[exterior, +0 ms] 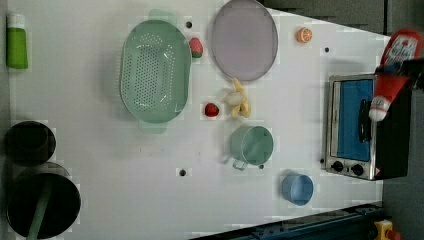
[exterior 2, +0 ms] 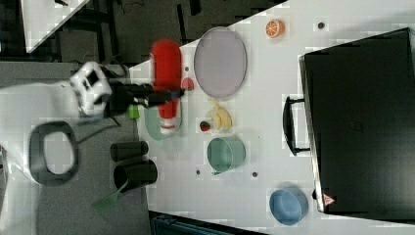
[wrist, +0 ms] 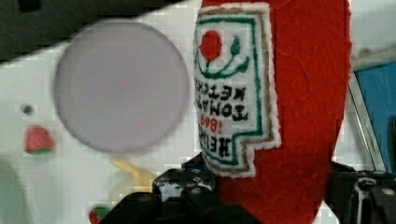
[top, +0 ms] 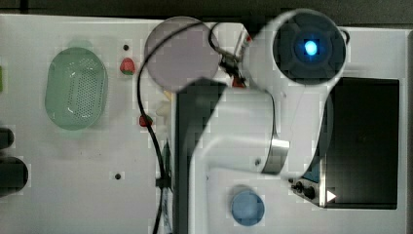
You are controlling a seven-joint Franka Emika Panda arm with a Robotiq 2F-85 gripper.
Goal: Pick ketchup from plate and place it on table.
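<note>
The white arm is lifted high over the bench [exterior: 125, 200], and its pincer [exterior 2: 164, 95] reaches out sideways in the right view. The bench is white and flat with small dark holes. The plate [exterior: 244, 40] lies bare on it, near a green basket [exterior: 155, 70], a strawberry [exterior: 196, 47] and a banana [exterior: 239, 102]. The pincer is clamped on the ketchup [exterior 2: 166, 83], gripping its red body in the middle. The ketchup hangs in the air, off the plate.
</note>
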